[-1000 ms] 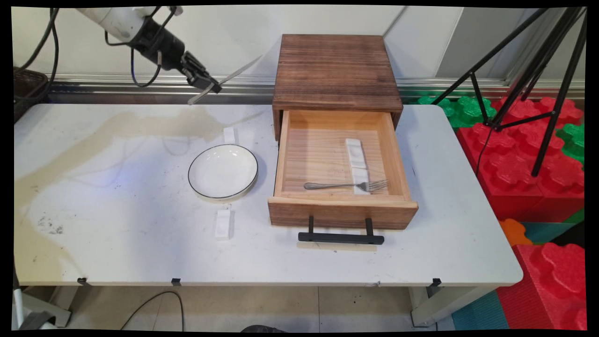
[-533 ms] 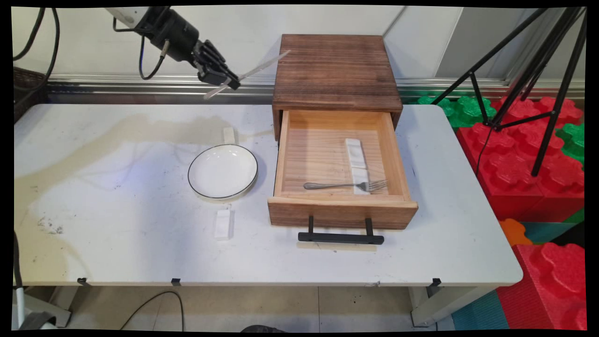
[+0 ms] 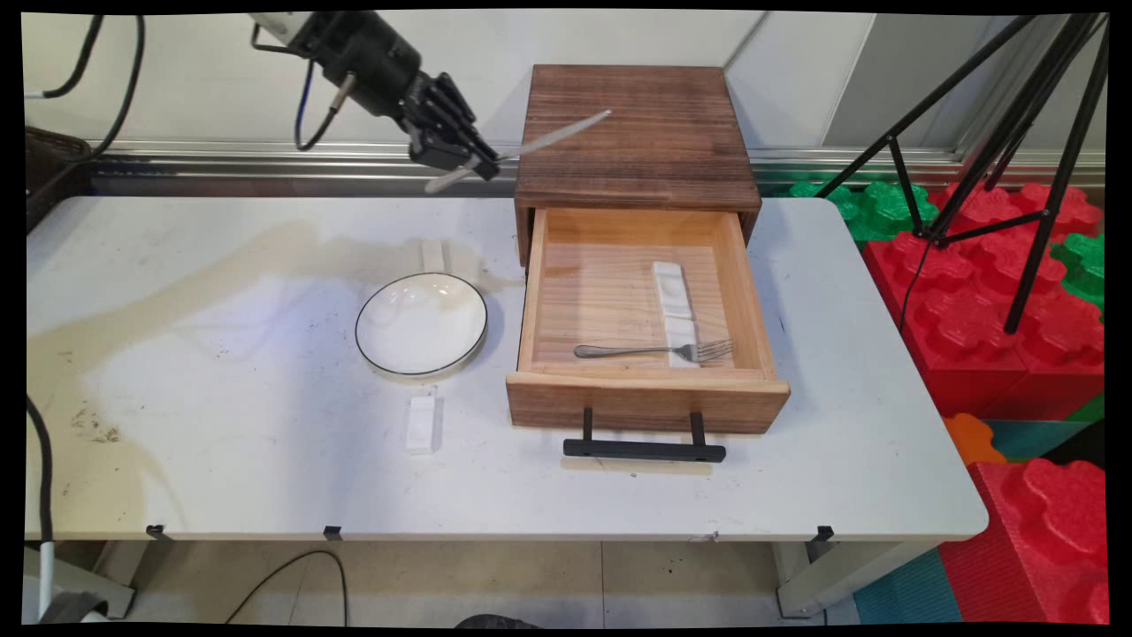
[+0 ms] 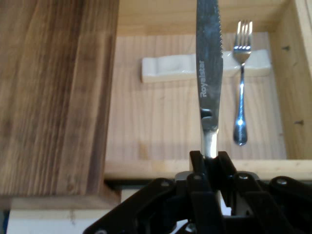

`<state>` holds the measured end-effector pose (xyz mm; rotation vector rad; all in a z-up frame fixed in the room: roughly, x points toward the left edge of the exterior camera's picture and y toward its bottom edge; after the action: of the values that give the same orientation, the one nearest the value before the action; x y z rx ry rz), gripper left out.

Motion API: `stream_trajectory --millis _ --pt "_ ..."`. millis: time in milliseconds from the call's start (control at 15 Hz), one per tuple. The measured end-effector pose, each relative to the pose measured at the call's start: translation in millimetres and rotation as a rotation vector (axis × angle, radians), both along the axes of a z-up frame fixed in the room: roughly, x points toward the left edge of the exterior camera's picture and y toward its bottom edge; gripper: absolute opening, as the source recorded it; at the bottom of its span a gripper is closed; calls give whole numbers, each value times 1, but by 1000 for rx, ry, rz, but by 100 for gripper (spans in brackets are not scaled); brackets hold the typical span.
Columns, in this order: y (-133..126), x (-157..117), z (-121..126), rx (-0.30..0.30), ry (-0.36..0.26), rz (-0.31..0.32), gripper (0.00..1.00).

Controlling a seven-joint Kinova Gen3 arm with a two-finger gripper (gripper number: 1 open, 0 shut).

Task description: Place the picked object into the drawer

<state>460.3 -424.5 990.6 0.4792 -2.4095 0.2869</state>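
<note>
My gripper is shut on a steel table knife, high above the table's back edge, just left of the wooden drawer box. The blade points right, across the box's top. Below it the open drawer holds a fork whose tines lie on a white cutlery rest. On the table left of the drawer sits a white plate with a dark rim.
Two small white blocks lie on the table, one behind the plate and one in front. The drawer's black handle juts toward the near edge. A black tripod and red and green foam blocks stand to the right.
The gripper has carried the knife to the right and slightly up, from left of the box until the blade reaches over the box's top. Nothing on the table moved.
</note>
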Motion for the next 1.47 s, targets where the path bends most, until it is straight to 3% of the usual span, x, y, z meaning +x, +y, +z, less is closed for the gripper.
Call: stream_trajectory --millis 333,800,1467 --pt "-11 -44 -1 -3 -8 -51 0" --pt "-36 -106 -23 33 6 -49 0" --pt "-78 -142 -79 74 -19 -26 0"
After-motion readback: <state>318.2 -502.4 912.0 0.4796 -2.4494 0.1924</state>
